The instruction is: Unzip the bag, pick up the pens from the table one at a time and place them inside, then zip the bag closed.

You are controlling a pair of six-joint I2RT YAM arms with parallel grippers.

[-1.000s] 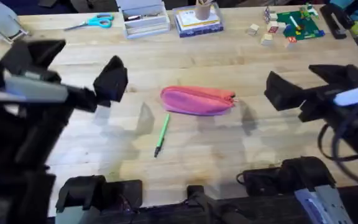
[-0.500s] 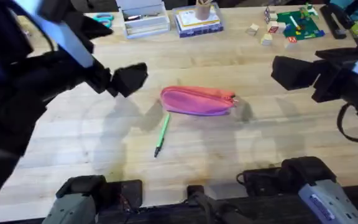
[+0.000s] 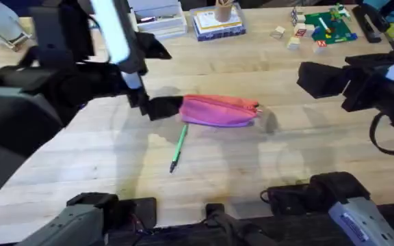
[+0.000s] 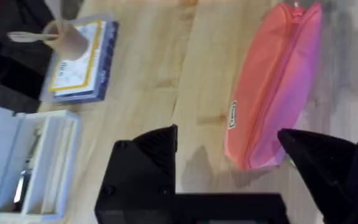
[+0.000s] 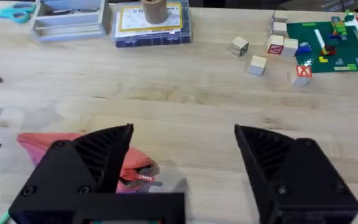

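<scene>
I see the soft pink fabric pouch [image 3: 219,111] lying mid-table [image 3: 252,171], long axis left-right, orange-red zipper pull at its right end. The thin light-green pen [image 3: 178,147] lies just in front, dark tip toward me. My left gripper [image 4: 229,162] is spread open at the pouch's left end; my right gripper [image 5: 182,162] hangs open well off to its right. A clear plastic box [image 3: 157,19] sits behind.

A wooden block [image 5: 302,71] shows a red X.

Robot lab: plank table [image 3: 252,157], toy blocks [image 3: 327,27].
</scene>
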